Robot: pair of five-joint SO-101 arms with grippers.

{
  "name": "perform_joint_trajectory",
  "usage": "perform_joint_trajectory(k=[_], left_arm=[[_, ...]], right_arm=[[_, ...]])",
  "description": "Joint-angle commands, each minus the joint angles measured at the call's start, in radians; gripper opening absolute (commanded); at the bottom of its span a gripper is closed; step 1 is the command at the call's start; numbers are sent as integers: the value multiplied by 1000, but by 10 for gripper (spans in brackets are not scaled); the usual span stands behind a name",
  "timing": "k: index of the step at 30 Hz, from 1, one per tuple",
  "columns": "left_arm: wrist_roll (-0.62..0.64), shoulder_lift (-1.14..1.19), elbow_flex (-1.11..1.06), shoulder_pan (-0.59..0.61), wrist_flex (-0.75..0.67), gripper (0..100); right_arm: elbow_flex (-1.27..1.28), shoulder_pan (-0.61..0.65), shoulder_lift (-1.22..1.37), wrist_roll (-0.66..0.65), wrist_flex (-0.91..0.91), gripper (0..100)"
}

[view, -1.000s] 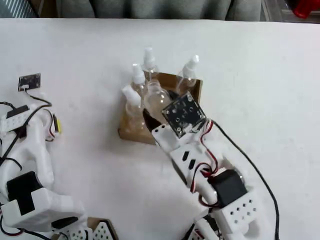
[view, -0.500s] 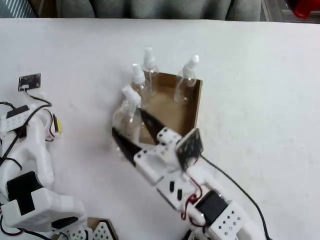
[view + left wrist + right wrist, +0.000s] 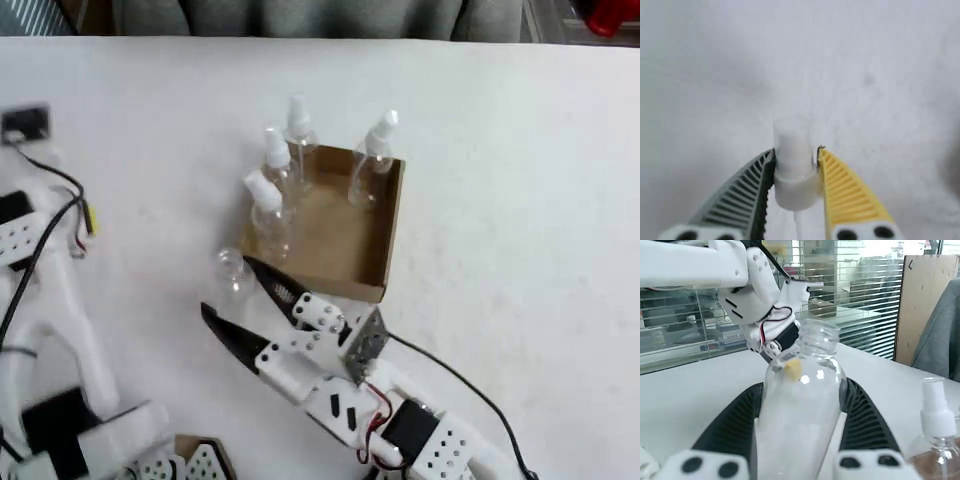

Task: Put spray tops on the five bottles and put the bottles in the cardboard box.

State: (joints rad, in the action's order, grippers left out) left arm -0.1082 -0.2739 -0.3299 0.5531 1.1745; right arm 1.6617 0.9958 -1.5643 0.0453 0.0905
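My right gripper [image 3: 226, 287] [image 3: 802, 387] is shut on a clear bottle without a top [image 3: 232, 268] [image 3: 802, 410], upright just left of the cardboard box [image 3: 392, 215]; its black fingers hug both sides. Several bottles with white spray tops stand in the box, one at its left edge [image 3: 267, 212] and one at the far right corner [image 3: 375, 155]. My left gripper [image 3: 796, 155] is shut on a white spray top [image 3: 792, 172], its grey and yellow fingers pinching the collar above the white table. The left arm [image 3: 40, 250] [image 3: 740, 270] stands at the table's left side.
A black cable [image 3: 470, 385] trails from the right arm across the near right of the table. A small cardboard piece [image 3: 195, 455] lies by the left arm's base at the near edge. White table [image 3: 500, 150] stretches open to the right of and behind the box.
The right gripper has carried the uncapped bottle from over the box to the table left of it, drawing back toward the near edge. The left arm has swung toward the far left.
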Motion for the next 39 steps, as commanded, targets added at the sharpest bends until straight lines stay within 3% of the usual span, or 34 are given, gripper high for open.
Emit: perform_joint_trajectory(k=[1, 7, 13, 21, 25, 32, 39], left_arm=[[144, -179, 175, -5, 81, 24], [345, -331, 272, -10, 89, 24], [364, -450, 338, -84, 86, 22], [365, -549, 480, -252, 86, 22], [365, -550, 554, -283, 86, 21], [365, -558, 618, -292, 86, 21], [354, -608, 620, -444, 95, 22]], right_arm=[[-8, 13, -10, -15, 28, 16], [28, 31, -10, -17, 25, 16], [34, 130, -8, -17, -48, 15], [34, 134, -7, -18, -53, 15], [32, 134, 44, -107, -44, 15], [-15, 136, 318, -101, 148, 15], [-58, 137, 593, -107, 340, 15]])
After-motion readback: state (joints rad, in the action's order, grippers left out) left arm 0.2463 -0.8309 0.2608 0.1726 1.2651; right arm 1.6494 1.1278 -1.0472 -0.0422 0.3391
